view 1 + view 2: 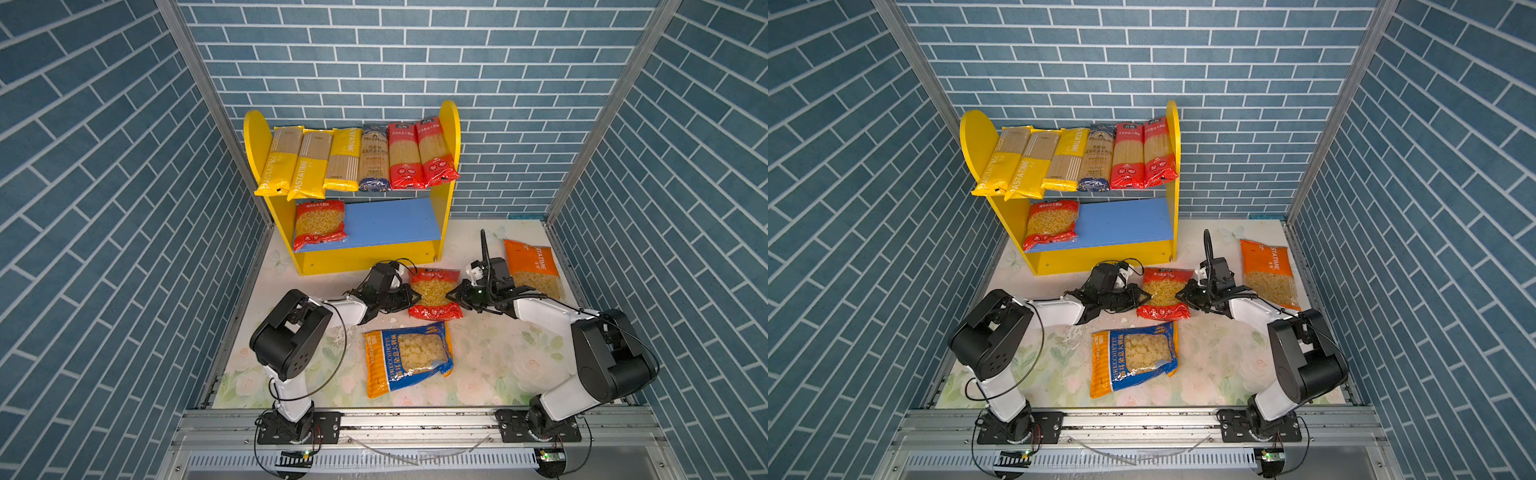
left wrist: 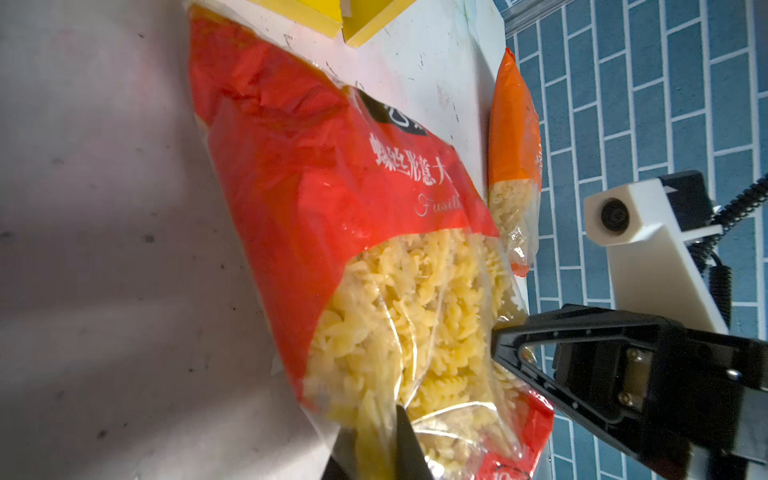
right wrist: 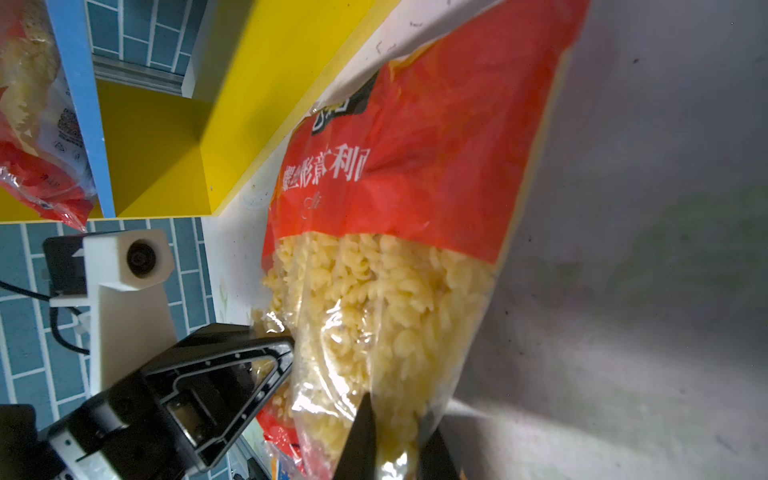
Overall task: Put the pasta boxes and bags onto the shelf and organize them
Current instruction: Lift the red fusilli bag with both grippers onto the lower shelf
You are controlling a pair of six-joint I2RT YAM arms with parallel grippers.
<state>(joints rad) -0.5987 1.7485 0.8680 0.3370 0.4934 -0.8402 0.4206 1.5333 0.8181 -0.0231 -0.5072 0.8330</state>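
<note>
A red fusilli bag [image 1: 434,297] [image 1: 1163,296] is held a little above the table just in front of the shelf [image 1: 255,137] [image 1: 976,137]. My left gripper [image 1: 417,297] [image 2: 374,453] is shut on the bag's [image 2: 332,187] left edge, with clear film and pasta pinched between its fingers. From the opposite side my right gripper [image 1: 449,296] [image 3: 395,440] is shut on the bag's [image 3: 415,145] right edge. Several long spaghetti packs [image 1: 353,158] fill the upper board. Another red bag [image 1: 320,224] rests at the left of the blue lower board [image 1: 395,220].
An orange pasta bag [image 1: 532,266] [image 2: 513,137] lies at the back right of the table, behind my right arm. A blue-orange bag [image 1: 407,357] lies in the middle, nearer the front. Brick-pattern walls close in both sides.
</note>
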